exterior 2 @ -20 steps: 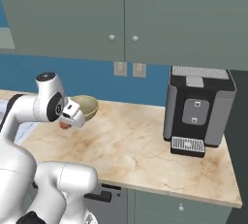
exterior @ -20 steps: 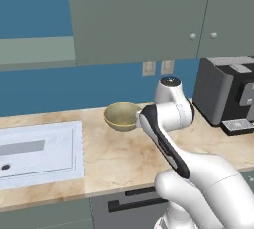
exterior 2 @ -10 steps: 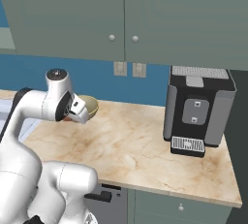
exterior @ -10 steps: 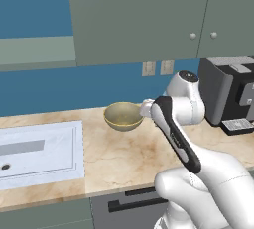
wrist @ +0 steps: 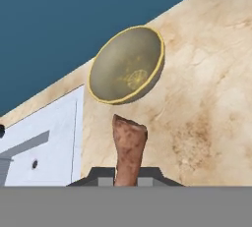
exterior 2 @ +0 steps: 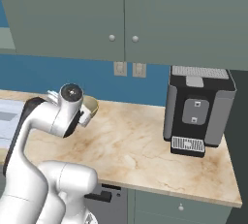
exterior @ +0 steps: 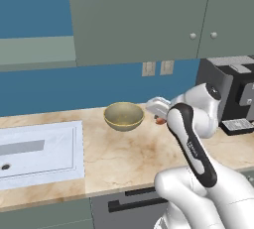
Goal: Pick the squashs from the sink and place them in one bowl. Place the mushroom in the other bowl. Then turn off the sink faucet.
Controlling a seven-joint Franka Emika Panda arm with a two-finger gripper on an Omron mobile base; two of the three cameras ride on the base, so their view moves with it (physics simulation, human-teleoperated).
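Home kitchen, rendered. Grey-green wall cabinets (exterior 2: 121, 14) with round knobs above blue backsplash, wall outlets (exterior: 158, 68); marbled beige counter (exterior 2: 135, 140); white sink (exterior: 39, 153) set in it; black coffee machine (exterior 2: 198, 111); base cabinets and drawer handle (exterior: 134, 203) below.

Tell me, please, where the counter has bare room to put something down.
The counter lies bare between the bowl and the coffee machine, and along its front edge. The strip between bowl and sink is narrower. Beside the bowl it is crowded: the gripper hangs there holding the mushroom.
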